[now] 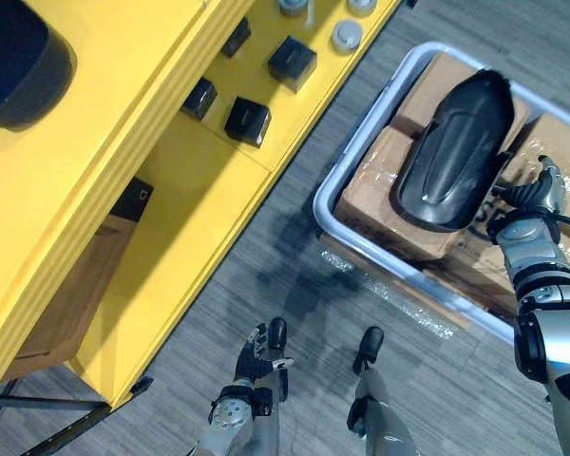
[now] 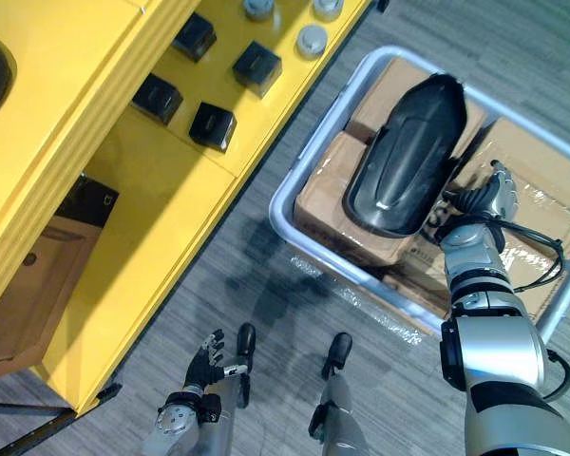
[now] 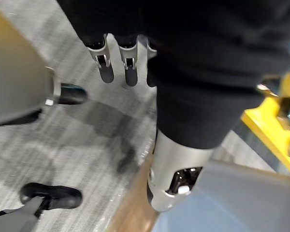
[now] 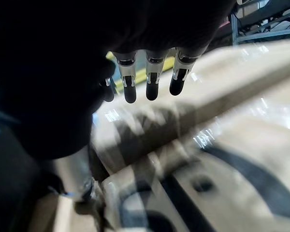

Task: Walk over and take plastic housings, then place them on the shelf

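Black housing (image 1: 453, 152) atop boxes (image 1: 375, 195), long axis approx. up-frame; right hand (image 1: 541, 193) just right of its lower end, fingers straight, empty.

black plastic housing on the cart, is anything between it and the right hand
Nothing visible stands between them. The right hand hovers open right beside the black plastic housing, over the wrapped cardboard boxes it lies on.
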Available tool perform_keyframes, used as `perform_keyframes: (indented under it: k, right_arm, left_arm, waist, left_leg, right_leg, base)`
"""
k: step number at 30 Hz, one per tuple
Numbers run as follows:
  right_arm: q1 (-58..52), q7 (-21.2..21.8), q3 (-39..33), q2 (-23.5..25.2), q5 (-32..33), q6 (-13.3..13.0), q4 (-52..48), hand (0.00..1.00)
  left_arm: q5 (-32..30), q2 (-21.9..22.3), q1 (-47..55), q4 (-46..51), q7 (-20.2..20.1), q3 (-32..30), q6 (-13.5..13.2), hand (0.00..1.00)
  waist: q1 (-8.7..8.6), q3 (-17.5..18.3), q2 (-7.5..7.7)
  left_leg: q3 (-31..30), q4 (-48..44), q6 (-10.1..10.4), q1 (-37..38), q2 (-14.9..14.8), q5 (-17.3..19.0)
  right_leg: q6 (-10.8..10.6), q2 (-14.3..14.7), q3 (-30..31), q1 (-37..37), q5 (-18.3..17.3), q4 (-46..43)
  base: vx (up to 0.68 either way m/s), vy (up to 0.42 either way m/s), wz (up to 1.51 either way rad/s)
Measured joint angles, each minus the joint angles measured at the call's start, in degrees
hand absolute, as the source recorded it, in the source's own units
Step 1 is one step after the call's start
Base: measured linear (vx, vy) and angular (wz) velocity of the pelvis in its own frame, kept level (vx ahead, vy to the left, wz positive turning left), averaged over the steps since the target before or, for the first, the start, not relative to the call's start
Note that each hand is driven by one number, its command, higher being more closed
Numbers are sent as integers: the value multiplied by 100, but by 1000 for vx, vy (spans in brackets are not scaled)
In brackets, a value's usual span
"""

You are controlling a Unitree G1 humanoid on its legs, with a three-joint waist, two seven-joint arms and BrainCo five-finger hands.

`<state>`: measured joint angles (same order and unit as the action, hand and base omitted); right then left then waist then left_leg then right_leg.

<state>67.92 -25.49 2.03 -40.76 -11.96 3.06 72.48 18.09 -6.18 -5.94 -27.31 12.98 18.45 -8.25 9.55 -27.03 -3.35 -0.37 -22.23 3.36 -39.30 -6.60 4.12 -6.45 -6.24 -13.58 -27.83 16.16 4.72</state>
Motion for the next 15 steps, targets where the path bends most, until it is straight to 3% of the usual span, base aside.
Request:
perform_keyframes:
  k: [1, 2, 11, 12, 15]
  right_arm:
    - [6, 100, 75, -169, 99, -29, 11, 0]
    - [9, 129, 133, -253, 219, -62, 28, 100]
    - [-13, 206, 145, -465, 383, -169, 65, 100]
    - [-15, 206, 145, -462, 383, -166, 69, 0]
    - [-15, 207, 137, -434, 381, -156, 117, 0]
  left_arm:
    - [89, 44, -33, -14, -1, -33, -7, 0]
    - [106, 89, -60, -34, -5, -119, -12, 0]
    - [124, 128, -328, -126, -95, -370, -28, 0]
    - [124, 126, -330, -126, -89, -391, -29, 0]
    - [120, 129, -329, -126, -88, -406, -25, 0]
  waist:
    - [55, -4, -3]
    - [67, -5, -3]
    - [67, -9, -3]
    - [67, -9, -3]
    - [76, -11, -1]
  left_leg:
    - [-8, -14, -1, -73, 7, 2]
    - [-34, -12, -8, -135, 19, -6]
    - [-109, -8, -7, -194, 52, -41]
    - [-108, -7, -4, -188, 52, -44]
    - [-110, 2, 4, -108, 49, -66]
  right_leg:
    - [-1, -4, 18, -56, 0, 0]
    - [0, -8, 14, -102, 0, 0]
    - [5, 0, -21, -127, -11, 1]
    - [8, 1, -21, -124, -13, 1]
    - [32, 6, -33, -53, -29, 1]
  base:
    - [36, 31, 3]
    - [34, 17, 5]
    - [55, 10, 3]
    - [67, 0, 0]
    - [79, -5, 2]
